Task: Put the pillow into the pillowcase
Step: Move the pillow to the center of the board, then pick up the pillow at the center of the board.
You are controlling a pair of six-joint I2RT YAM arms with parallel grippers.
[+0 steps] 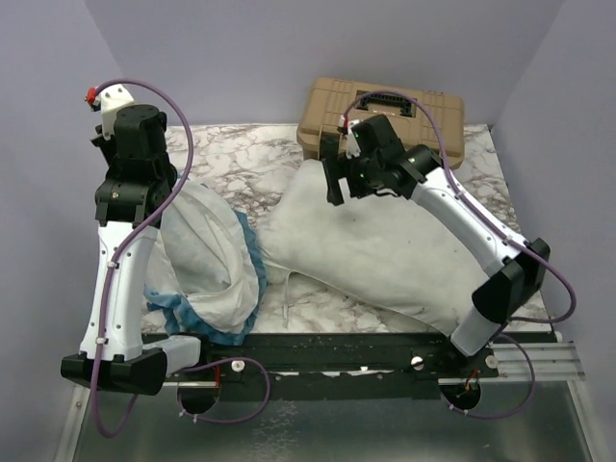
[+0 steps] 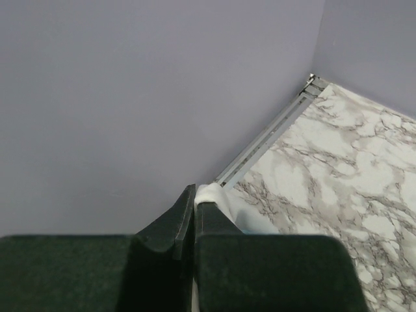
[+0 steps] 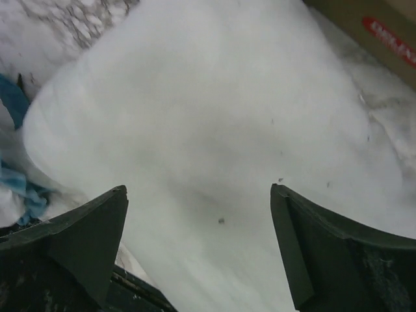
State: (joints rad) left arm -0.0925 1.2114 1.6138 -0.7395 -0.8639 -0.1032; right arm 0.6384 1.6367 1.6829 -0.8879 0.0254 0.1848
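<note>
while r tool (image 3: 198,190) gapes, pillow (image 3: 214,97) (below)

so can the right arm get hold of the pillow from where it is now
Probably yes: the right pincer hangs open just above the pillow at its far end, with only bare pillow showing between its jaws. The tan case sits behind, out of the way.

A marble table (image 1: 241,159) bears a tan case (image 1: 380,120) at its far edge. The pillow (image 1: 375,250) touches the case's near side, and the pillowcase (image 1: 217,269) is heaped well left of the case.
</note>
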